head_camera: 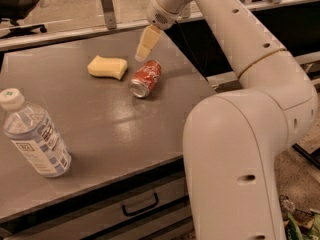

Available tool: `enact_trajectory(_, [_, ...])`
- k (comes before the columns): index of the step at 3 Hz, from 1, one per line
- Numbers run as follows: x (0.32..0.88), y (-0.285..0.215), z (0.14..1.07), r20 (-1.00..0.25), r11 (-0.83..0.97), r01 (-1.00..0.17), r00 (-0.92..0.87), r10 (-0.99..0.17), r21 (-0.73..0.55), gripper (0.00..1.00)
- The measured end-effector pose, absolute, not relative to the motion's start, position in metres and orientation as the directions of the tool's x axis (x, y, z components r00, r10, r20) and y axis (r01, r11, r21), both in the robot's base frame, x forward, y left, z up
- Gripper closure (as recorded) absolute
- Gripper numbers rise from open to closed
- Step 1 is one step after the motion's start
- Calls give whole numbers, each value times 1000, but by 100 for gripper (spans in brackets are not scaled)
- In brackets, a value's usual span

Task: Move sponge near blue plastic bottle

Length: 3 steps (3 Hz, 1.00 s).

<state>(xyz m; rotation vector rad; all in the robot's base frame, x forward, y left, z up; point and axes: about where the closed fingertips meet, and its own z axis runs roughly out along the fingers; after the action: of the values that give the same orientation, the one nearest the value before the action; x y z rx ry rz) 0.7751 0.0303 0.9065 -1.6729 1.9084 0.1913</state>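
Observation:
The pale yellow sponge (107, 66) lies flat on the grey table (110, 129) toward the back. The clear plastic bottle (35, 134) with a white cap and blue-and-white label stands upright at the front left, far from the sponge. My gripper (144, 49) hangs above the table at the back, just right of the sponge and above the red soda can (145, 78). It holds nothing that I can see.
The red soda can lies on its side right beside the sponge. A drawer with a handle (140, 206) sits under the table front. My white arm (250, 134) fills the right side. An office chair (20, 4) stands at the back left.

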Motion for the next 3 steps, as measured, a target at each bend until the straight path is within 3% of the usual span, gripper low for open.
enact_trajectory(3, [767,90,894,-528,194,-964,-70,-847,-184,0])
